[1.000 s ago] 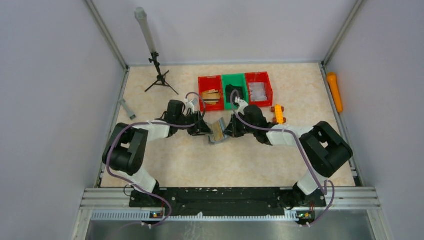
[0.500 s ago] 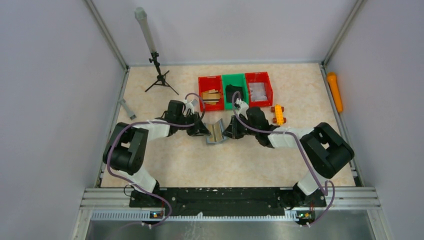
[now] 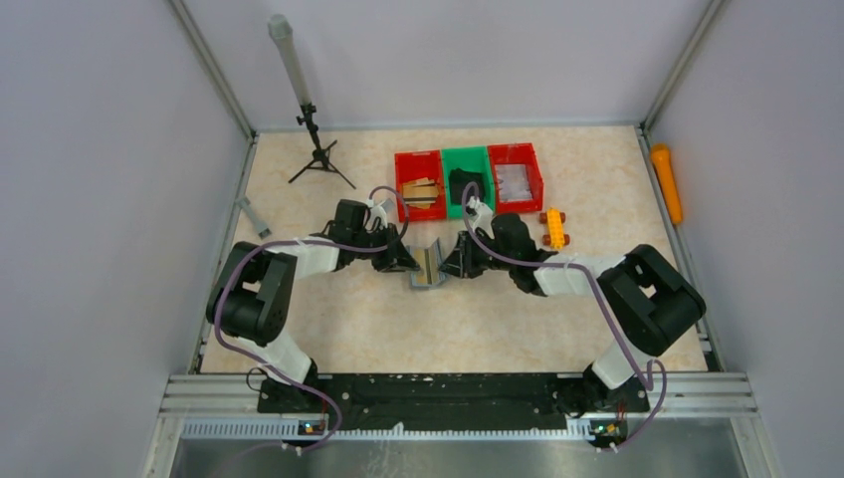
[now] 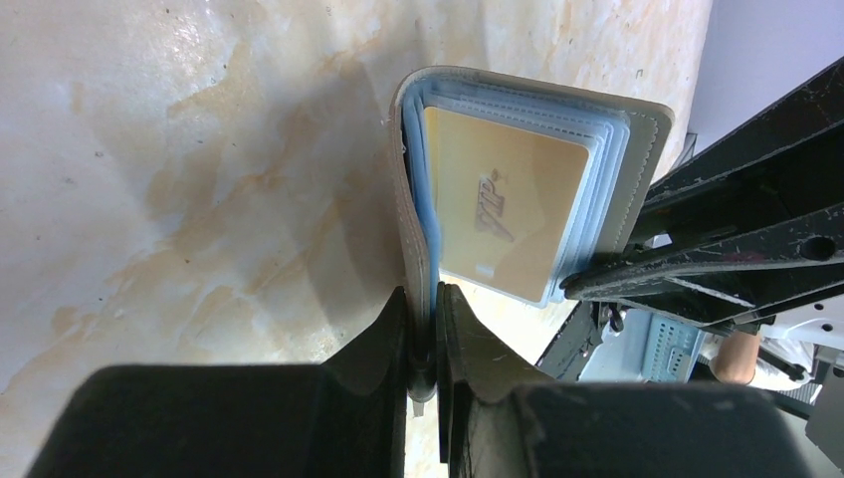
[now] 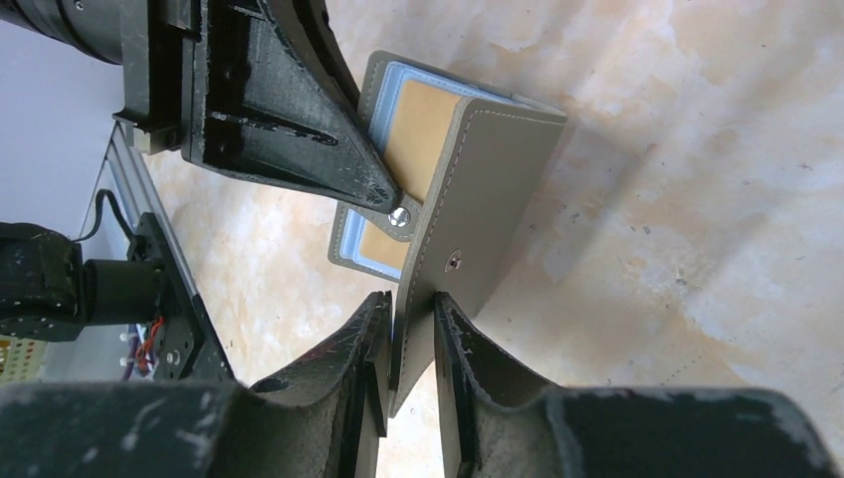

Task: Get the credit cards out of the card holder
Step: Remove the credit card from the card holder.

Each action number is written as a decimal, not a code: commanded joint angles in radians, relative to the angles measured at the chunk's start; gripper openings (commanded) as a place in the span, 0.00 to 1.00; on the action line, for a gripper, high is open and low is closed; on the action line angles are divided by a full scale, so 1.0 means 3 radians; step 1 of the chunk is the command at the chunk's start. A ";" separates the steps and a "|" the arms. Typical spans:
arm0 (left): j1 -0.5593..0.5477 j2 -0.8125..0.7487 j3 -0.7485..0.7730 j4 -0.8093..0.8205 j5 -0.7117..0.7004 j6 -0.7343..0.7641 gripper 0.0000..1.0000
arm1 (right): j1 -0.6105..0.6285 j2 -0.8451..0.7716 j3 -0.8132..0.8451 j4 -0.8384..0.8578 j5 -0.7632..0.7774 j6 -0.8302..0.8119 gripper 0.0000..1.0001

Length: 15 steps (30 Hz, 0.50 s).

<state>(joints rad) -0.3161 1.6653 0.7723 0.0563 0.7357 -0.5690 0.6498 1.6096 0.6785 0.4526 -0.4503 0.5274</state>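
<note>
- As the two arms edge closer together over the past second, the card holder (image 3: 428, 265) folds into a tighter V, standing mid-table (image 3: 348, 319).
- The credit cards (image 4: 498, 214) sit in their blue sleeves, a gold one foremost; none is out yet.
- The left gripper (image 4: 426, 309), nearly closed, pinches one cover, and the right gripper (image 5: 410, 314) is slightly open around the other.

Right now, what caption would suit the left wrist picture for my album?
Left gripper pinches one cover of the open grey card holder; a gold credit card shows in its blue sleeves.
</note>
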 commanded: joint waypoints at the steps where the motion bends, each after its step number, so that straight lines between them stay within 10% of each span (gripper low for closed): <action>1: -0.0015 0.0011 0.0114 0.0077 0.0024 0.0071 0.13 | 0.0007 -0.0129 -0.0001 0.0265 -0.0130 0.0016 0.24; 15: -0.0015 -0.0004 0.0103 0.0103 0.0048 0.0061 0.12 | 0.0007 -0.0136 -0.0015 0.0317 -0.0168 0.0026 0.27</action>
<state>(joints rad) -0.3161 1.6653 0.7723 0.0566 0.7403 -0.5690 0.6498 1.6096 0.6785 0.4686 -0.4706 0.5331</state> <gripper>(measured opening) 0.149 0.255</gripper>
